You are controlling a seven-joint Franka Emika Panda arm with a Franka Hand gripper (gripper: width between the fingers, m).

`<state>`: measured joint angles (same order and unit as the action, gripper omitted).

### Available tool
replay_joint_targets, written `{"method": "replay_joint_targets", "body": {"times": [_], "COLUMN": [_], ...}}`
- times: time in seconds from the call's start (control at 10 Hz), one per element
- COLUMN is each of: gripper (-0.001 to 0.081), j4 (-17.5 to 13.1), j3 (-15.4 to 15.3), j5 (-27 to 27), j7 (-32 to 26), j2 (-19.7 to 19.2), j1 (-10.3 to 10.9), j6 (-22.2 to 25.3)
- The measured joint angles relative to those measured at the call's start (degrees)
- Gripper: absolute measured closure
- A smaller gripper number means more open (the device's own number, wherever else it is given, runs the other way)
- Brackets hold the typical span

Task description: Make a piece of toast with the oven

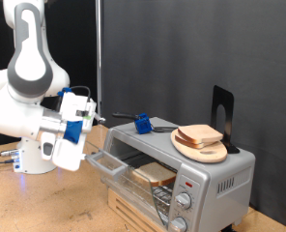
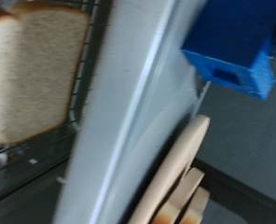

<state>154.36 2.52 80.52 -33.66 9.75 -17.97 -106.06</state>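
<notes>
The silver toaster oven (image 1: 215, 179) stands at the exterior view's lower right with its glass door (image 1: 109, 161) hanging open. A slice of toast (image 1: 153, 175) lies on the wire rack inside. In the wrist view the toast (image 2: 35, 75) lies on the rack beside the oven's silver top edge (image 2: 138, 112). My gripper (image 1: 88, 120) is just to the exterior view's left of the oven, at the open door's handle. Nothing shows between its fingers, and the fingers do not show in the wrist view.
On the oven's top lies a round wooden board (image 1: 209, 152) with more bread slices (image 1: 199, 135), which also show in the wrist view (image 2: 180, 177). A small blue object (image 1: 141, 122) (image 2: 233, 47) and a black stand (image 1: 221, 108) sit there too. The oven rests on a wooden table (image 1: 46, 203).
</notes>
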Motion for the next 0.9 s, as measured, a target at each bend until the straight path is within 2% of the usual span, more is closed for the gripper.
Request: {"method": "replay_joint_targets", "body": {"times": [0.5, 0.7, 0.9], "gripper": [0.0007, 0.0007, 0.0007], "j4": [3.64, 4.17, 4.36], "j3": [-5.48, -5.29, -3.69], "j5": [0.67, -2.04, -7.96], "j7": [8.92, 12.47, 15.45], "j2": [9.77, 11.8, 12.77], "j1": [1.95, 0.95, -1.77], "j6": [-5.82, -6.31, -6.12]}}
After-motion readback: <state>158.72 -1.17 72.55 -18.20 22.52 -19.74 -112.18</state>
